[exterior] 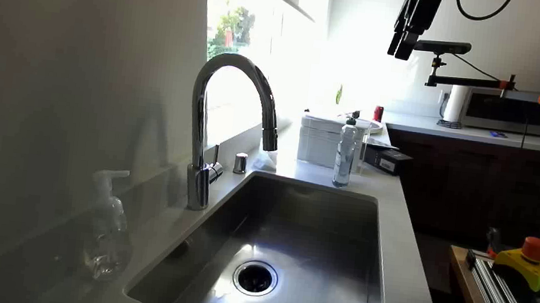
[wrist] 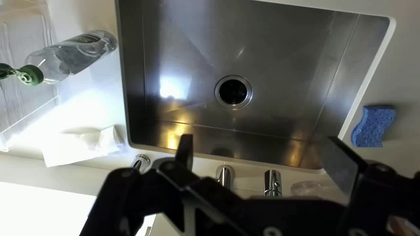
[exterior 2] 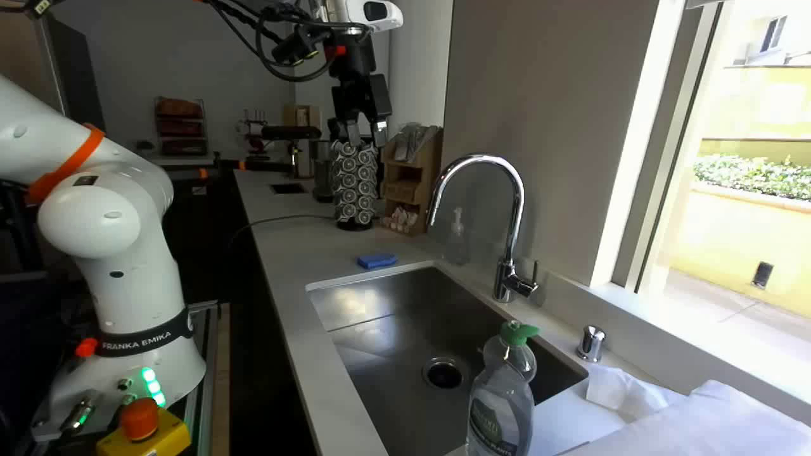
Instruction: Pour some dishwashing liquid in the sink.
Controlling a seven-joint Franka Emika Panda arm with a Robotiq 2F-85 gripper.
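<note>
The dishwashing liquid [exterior: 344, 152] is a clear, slim bottle with a green cap, upright on the counter at one end of the sink [exterior: 332, 278]. An exterior view shows the bottle [exterior 2: 502, 405] close up, its lower end cut off by the frame. From above, the bottle [wrist: 77, 54] appears left of the steel basin [wrist: 279, 59] and its round drain. My gripper [wrist: 259, 137] hangs high, pointing down, with its fingers wide apart and only air between them. It is well away from the bottle. Both exterior views also show the gripper [exterior: 398, 54] [exterior 2: 366, 138] raised.
The arched chrome faucet [exterior: 232, 59] rises along the wall side of the basin. A clear pump bottle [exterior 2: 457, 237] stands near it, and a blue sponge [wrist: 374, 126] lies past the opposite end. Behind the dishwashing liquid are a white box [exterior: 318, 144] and a black box [exterior: 389, 160].
</note>
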